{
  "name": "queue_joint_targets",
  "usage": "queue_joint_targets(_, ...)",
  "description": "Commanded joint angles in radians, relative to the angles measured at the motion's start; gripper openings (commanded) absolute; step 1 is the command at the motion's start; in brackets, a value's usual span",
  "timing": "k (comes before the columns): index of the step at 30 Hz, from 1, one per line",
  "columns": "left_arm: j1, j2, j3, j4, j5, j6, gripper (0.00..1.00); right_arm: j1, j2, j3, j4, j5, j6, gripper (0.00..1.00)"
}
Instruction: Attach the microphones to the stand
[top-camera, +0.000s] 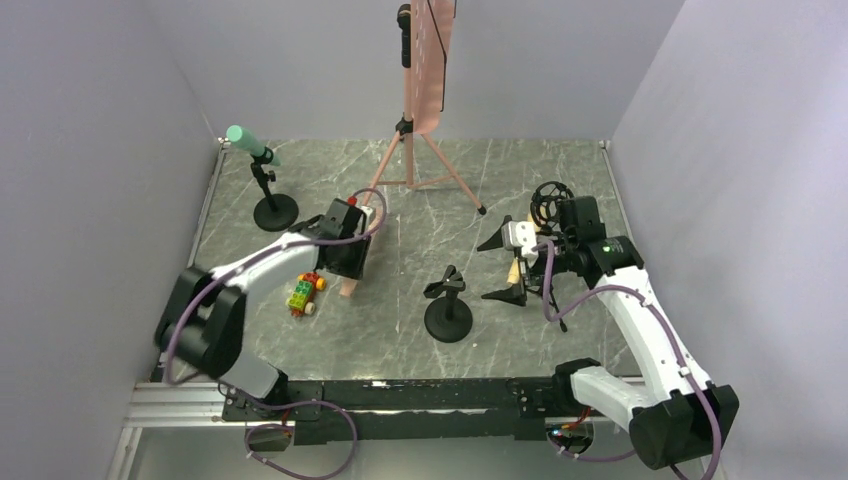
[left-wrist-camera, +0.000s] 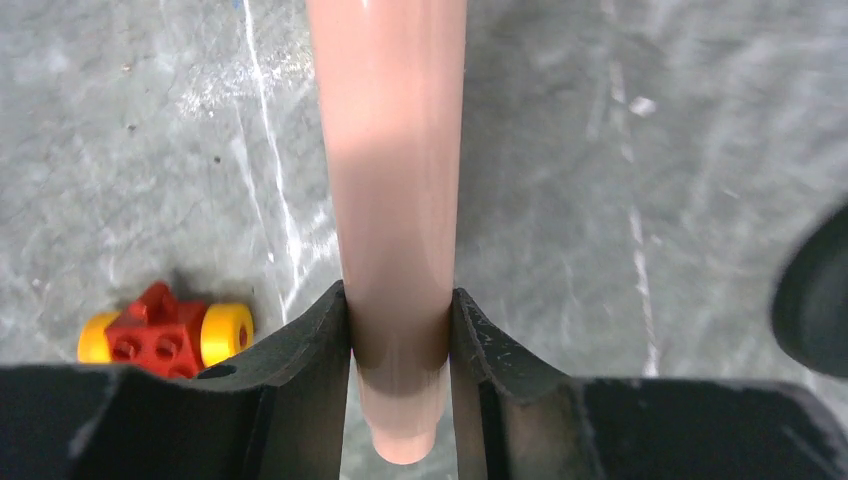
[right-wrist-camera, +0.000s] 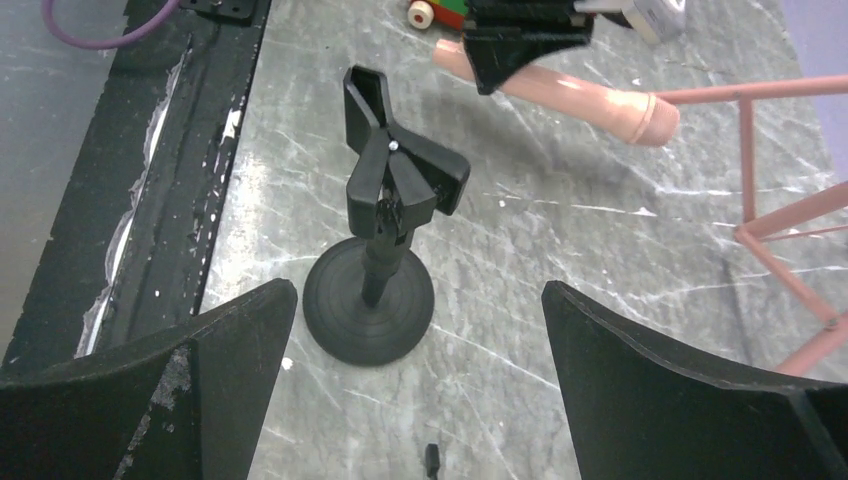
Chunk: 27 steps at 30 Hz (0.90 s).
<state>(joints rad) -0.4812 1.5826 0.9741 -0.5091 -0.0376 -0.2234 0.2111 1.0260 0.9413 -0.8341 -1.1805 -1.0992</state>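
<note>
left arm stretched forward | left pincer (left-wrist-camera: 400, 310) clamped on pink microphone (left-wrist-camera: 390, 150) | right arm bent | right pincer (right-wrist-camera: 418, 300) spread wide

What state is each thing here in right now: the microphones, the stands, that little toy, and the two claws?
left gripper: shut on the pink microphone.
right gripper: open, holding nothing.
pink microphone: gripped near its end, not on any stand yet.
teal microphone: seated in the small black stand.
middle black stand: upright, clip empty.
block toy: lying loose, untouched.
</note>
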Motion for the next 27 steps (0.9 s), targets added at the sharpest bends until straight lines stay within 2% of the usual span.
queue_joint_targets(1, -0.021, -0.258, -0.069, 0.065, 0.054, 0.008, 0.08, -0.003, 0.004, 0.158, -0.240, 0.043, -0.135, 1.00)
queue_joint_targets(6, -0.063, -0.540, -0.195, 0.133, 0.133, -0.014, 0.06, -0.003, -0.054, 0.243, -0.303, 0.064, -0.092, 1.00)
queue_joint_targets(9, -0.113, -0.708, -0.300, 0.235, 0.183, -0.027, 0.06, -0.002, -0.050, 0.300, -0.343, 0.013, -0.046, 1.00)
queue_joint_targets(12, -0.196, -0.876, -0.386, 0.361, 0.202, -0.045, 0.05, -0.001, -0.047, 0.325, -0.289, -0.063, 0.098, 1.00)
queue_joint_targets(15, -0.299, -0.992, -0.432, 0.494, 0.168, -0.083, 0.04, 0.011, -0.039, 0.305, -0.125, -0.125, 0.314, 1.00)
queue_joint_targets(20, -0.488, -0.972, -0.414, 0.688, 0.045, -0.115, 0.04, 0.098, -0.022, 0.267, 0.188, -0.088, 0.719, 1.00)
queue_joint_targets(24, -0.647, -0.822, -0.348, 0.850, -0.104, -0.074, 0.03, 0.114, 0.015, 0.250, 0.390, -0.073, 1.015, 1.00)
queue_joint_targets(27, -0.700, -0.698, -0.286, 0.963, -0.147, -0.050, 0.03, 0.115, 0.043, 0.227, 0.524, -0.099, 1.176, 1.00)
